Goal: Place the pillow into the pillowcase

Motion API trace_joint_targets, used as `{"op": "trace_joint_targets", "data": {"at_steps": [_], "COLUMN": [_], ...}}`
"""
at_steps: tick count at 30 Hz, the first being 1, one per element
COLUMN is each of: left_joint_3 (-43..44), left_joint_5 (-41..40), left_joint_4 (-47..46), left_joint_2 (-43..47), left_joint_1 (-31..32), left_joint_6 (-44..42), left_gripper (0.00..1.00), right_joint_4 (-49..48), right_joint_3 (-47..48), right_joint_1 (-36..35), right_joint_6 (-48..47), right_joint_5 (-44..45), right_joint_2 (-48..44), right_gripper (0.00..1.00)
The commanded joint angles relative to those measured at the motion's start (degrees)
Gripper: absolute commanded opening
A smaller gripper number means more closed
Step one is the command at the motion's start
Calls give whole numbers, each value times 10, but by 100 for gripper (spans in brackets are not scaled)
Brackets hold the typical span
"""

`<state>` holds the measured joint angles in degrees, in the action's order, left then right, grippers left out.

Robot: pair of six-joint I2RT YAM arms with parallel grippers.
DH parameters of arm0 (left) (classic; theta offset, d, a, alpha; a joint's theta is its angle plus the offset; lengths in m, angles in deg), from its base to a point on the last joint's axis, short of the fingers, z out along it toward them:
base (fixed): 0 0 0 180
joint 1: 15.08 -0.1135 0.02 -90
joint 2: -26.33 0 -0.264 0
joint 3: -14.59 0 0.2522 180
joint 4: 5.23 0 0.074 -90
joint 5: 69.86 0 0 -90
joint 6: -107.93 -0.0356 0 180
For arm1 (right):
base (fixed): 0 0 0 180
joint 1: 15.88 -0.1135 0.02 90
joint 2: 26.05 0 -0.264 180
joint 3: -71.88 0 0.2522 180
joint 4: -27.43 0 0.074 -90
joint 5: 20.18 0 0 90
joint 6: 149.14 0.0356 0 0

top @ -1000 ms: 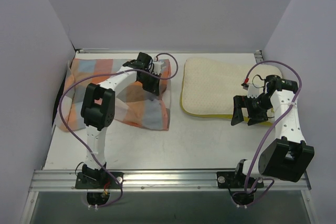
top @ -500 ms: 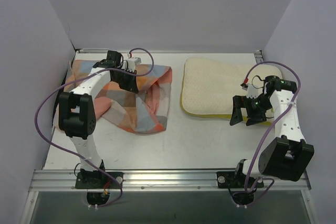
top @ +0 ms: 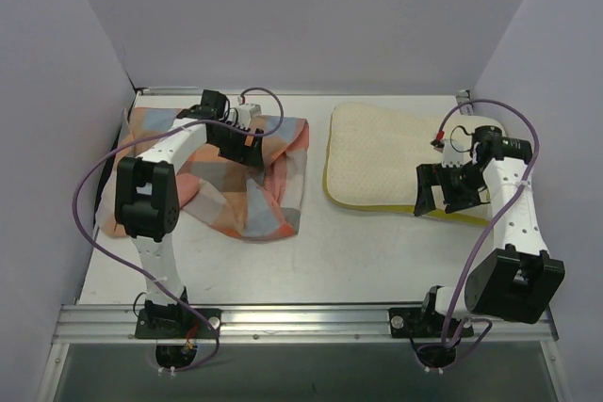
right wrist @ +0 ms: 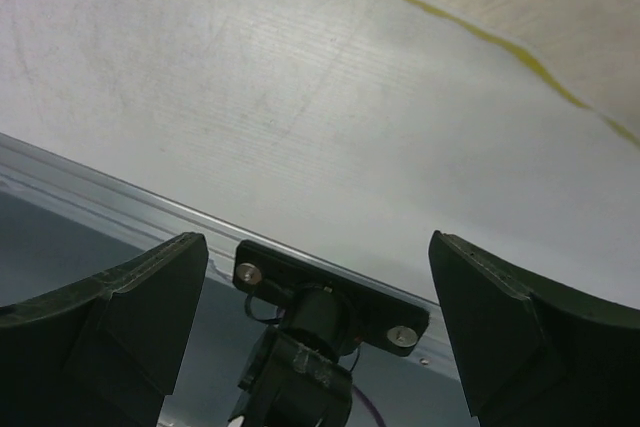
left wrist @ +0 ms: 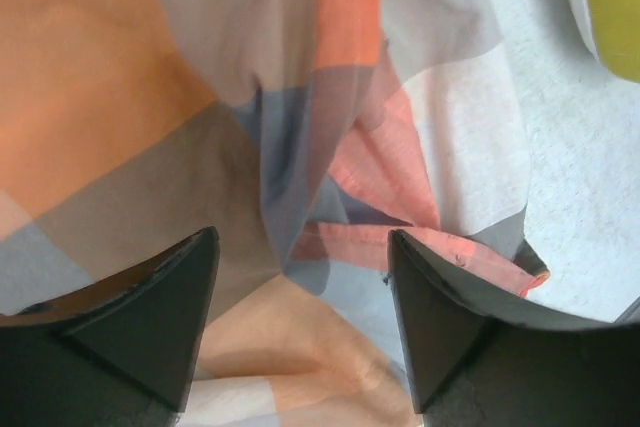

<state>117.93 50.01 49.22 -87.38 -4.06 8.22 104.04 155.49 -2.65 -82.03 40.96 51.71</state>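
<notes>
Directly beneath the open left jaws lies the rumpled pillowcase (left wrist: 150, 97); the right jaws gape empty by the near edge of the pillow (top: 377, 152).

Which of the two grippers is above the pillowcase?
The left gripper: it hangs open over the crumpled checked pillowcase, while the right gripper is at the near edge of the pillow.

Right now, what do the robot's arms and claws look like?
The left arm and right arm are white tubes with chunky black joints. A purple cable loops along each one. The left claw and right claw each have two black, wedge-shaped fingers.
</notes>
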Motion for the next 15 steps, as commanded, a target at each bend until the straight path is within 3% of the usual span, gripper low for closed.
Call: {"op": "trace_joint_targets", "data": {"at_steps": [1, 6, 12, 15], "left_joint_3": [41, 56, 65, 59], "left_joint_5": [27, -44, -153, -150], "left_joint_4": [-9, -11, -17, -14], "left_joint_2": [-6, -23, -35, -32], "left_joint_1": [21, 57, 65, 59], "left_joint_6": [-5, -5, -18, -16], "left_gripper": [96, 97, 94, 90], "right_joint_4": [-33, -90, -176, -227], "right_joint_3": [51, 112, 130, 125], "right_joint_1": [-23, -62, -93, -127], "right_joint_6": [-18, -62, -173, -209], "right_joint_5": [54, 113, 87, 67], "right_joint_2": [8, 42, 70, 89], "right_gripper": [100, 100, 100, 100]}}
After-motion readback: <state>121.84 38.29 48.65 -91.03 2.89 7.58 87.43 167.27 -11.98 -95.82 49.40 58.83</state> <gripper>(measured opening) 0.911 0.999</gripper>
